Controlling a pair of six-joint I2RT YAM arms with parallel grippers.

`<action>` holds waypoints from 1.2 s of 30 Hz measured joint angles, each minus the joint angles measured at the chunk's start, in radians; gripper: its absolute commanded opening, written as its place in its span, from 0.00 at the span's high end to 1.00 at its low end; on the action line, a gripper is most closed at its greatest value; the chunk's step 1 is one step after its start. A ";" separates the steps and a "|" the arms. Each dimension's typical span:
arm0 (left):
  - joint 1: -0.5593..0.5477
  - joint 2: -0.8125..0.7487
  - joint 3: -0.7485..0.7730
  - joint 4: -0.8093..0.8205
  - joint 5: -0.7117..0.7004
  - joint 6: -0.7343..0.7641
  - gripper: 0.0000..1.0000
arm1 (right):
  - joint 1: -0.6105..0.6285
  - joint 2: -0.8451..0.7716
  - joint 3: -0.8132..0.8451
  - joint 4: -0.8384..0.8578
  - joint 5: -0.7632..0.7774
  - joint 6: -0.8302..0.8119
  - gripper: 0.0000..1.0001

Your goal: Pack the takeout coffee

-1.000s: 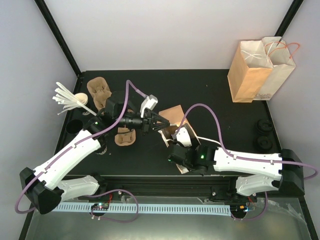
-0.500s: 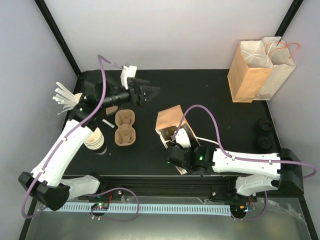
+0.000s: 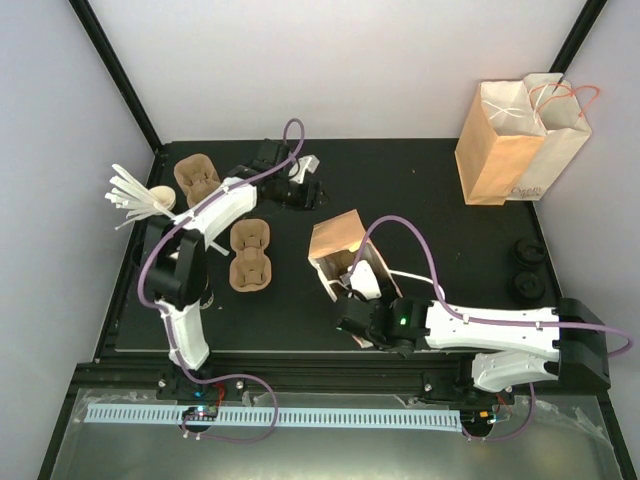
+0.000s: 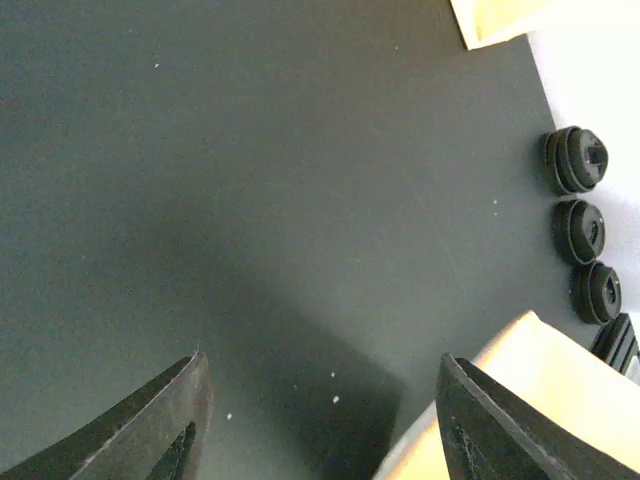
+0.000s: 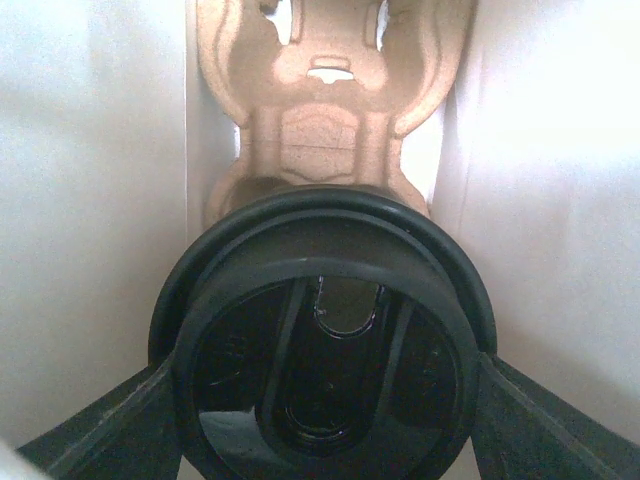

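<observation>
The takeout coffee [image 5: 325, 350], a small cup whose glossy round black plastic lid fills the right wrist view, sits inside the small brown paper bag [image 3: 335, 235], between its smooth white inner walls. The right end effector [image 5: 322, 415] pinches it, with one dark finger pressed to each side of the lid rim. The cup body below the lid is hidden. Beyond it lies a rough tan moulded-pulp carrier [image 5: 325, 120], its far end cut off.

The left end effector [image 4: 320, 365] hangs spread over the matte black bench [image 4: 250, 150] with nothing between its fingers. Three ribbed black plastic lids [image 4: 580, 230] line the bench edge.

From above, the bag's mouth hides the right fingertips. Another pulp tray [image 3: 248, 255] lies near the left arm, and two tall paper bags [image 3: 505, 140] stand at the far right corner.
</observation>
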 measured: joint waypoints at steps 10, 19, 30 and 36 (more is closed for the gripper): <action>-0.052 0.197 0.202 -0.089 0.072 0.074 0.40 | 0.038 0.053 -0.002 0.018 0.045 -0.015 0.53; -0.098 0.259 0.230 -0.121 0.136 0.119 0.43 | 0.082 0.054 -0.043 0.027 0.058 -0.012 0.54; -0.144 0.283 0.286 -0.215 0.213 0.181 0.46 | 0.166 0.142 -0.024 -0.017 0.143 0.010 0.54; -0.144 0.278 0.285 -0.249 0.243 0.209 0.46 | 0.173 0.146 -0.025 -0.020 0.148 0.011 0.54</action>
